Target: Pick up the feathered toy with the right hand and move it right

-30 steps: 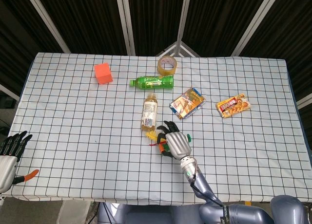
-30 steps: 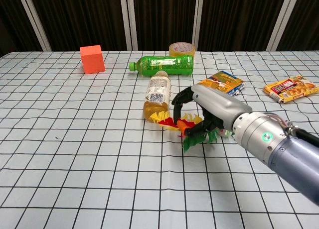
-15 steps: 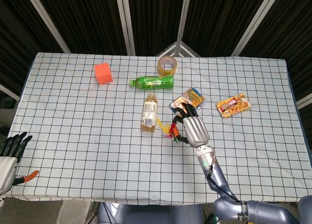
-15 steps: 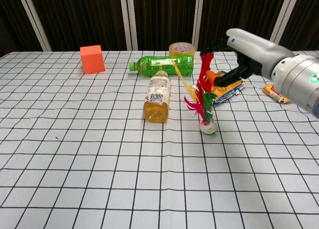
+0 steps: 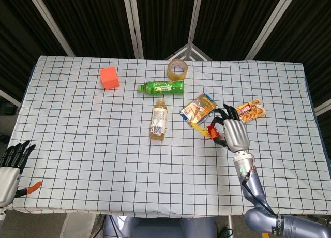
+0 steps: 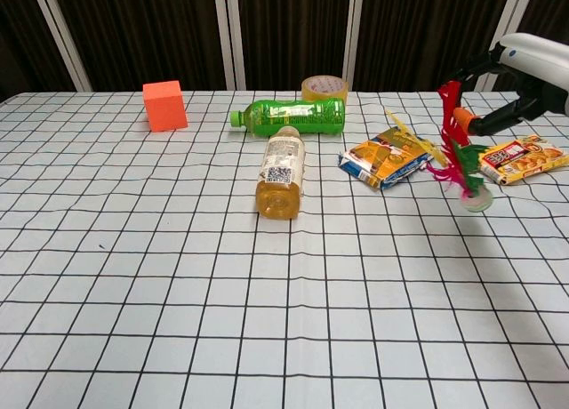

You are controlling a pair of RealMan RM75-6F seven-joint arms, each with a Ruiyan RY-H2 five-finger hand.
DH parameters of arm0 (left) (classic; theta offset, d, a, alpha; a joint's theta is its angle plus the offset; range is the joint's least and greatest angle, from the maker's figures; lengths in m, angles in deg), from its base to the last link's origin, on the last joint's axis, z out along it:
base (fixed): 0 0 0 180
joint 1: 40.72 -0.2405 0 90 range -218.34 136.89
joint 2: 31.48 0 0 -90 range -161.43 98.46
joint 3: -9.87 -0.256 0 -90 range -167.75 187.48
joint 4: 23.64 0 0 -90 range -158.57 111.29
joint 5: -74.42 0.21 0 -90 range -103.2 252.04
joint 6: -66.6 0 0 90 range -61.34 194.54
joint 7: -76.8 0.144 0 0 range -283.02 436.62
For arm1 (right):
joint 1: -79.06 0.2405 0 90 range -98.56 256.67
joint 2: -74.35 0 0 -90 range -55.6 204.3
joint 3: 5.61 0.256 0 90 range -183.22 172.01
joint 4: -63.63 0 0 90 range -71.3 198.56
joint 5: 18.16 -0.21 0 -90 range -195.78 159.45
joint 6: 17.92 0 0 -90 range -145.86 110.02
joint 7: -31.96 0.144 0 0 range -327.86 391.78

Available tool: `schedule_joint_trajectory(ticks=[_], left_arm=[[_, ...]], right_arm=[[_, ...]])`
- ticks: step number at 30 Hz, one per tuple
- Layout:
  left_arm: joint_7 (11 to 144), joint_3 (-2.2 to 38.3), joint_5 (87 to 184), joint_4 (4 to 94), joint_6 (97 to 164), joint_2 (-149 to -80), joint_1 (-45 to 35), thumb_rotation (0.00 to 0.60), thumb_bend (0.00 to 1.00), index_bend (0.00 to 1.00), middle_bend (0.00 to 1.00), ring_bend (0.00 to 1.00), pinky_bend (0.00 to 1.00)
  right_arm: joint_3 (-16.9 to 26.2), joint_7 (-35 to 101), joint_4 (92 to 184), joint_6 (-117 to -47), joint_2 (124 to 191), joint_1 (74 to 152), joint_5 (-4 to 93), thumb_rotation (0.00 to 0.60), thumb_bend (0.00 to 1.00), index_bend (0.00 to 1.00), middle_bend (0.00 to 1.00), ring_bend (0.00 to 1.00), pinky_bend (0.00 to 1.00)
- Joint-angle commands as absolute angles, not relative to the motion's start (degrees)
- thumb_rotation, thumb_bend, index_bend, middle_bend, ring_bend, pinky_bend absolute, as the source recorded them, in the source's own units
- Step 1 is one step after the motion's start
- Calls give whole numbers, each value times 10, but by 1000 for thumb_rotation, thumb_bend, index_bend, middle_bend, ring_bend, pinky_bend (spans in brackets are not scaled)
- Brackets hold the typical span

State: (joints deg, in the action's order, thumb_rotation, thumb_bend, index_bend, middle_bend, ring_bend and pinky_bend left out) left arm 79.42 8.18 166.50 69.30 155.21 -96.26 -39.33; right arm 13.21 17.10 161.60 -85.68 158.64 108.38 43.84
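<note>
Black-gridded white cloth covers the table, which fills both views; dark vertical panels with pale struts stand behind its far edge.

Near zone: the near half of the cloth carries no objects in the chest view. At the near left corner, just off the table edge in the head view, the left hand rests with its dark fingers extended and apart, holding nothing; an orange tip shows beside it.

Middle zone, right: the right hand is raised above the cloth, its fingers closed on the multicoloured feathered toy. The toy hangs from the hand with red, green, pink and yellow feathers uppermost and its pale round base lowest, clear of the cloth in the chest view. It sits between the blue-and-orange snack packet on its left and the red-and-yellow snack packet on its right, near both. Bare cloth extends rightward past the red-and-yellow packet to the right table edge.

Middle zone, centre: an amber-filled clear bottle with a white label lies on its side, well apart from the hand.

Far zone: a green plastic bottle lies on its side, with a roll of tan tape just beyond it. An orange cube stands at far left.
</note>
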Motion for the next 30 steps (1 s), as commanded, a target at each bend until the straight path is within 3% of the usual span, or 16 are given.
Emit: schedule_joint_trajectory(ticks=[1, 28, 30], left_arm=[[794, 82, 1665, 693, 1553, -963, -394, 600, 0, 0, 0, 0, 0], [796, 81, 1668, 692, 1556, -965, -396, 600, 0, 0, 0, 0, 0], [797, 81, 1668, 692, 1555, -965, -395, 600, 0, 0, 0, 0, 0]], right_arm=[[130, 173, 1613, -859, 1584, 1083, 437, 600, 562, 675, 235, 0, 0], [108, 215, 1598, -868, 1570, 1066, 434, 600, 561, 672, 235, 0, 0], [108, 214, 1597, -869, 1569, 1066, 432, 600, 562, 586, 229, 0, 0]])
